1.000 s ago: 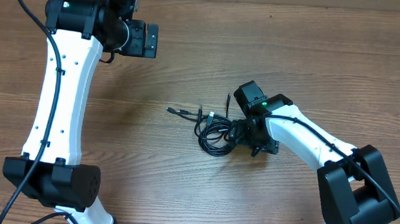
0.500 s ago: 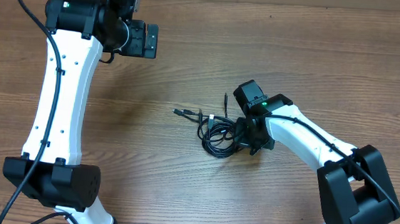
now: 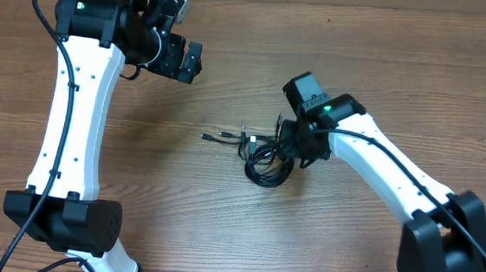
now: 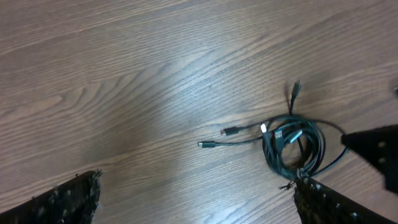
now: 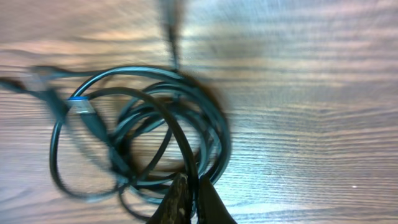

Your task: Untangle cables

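The cables (image 3: 263,162) lie as a tangled coil of thin black cords in the middle of the table, with plug ends sticking out to the left (image 3: 209,136) and upward (image 3: 277,120). My right gripper (image 3: 291,150) sits at the coil's right edge. In the right wrist view, this gripper (image 5: 194,191) is shut on one strand of the cables (image 5: 134,124) that runs between its fingertips. My left gripper (image 3: 186,62) hangs open high at the back left, far from the coil. The left wrist view shows the cables (image 4: 292,142) beyond its spread fingers (image 4: 68,200).
The wooden table (image 3: 218,230) stretches all around the coil. In the left wrist view, the right gripper (image 4: 373,148) shows as a dark shape at the coil's right side. The white left arm (image 3: 75,114) stands along the left.
My right gripper has closed on a strand and moved a little toward the back, tugging the coil. The left gripper has turned toward the cables.
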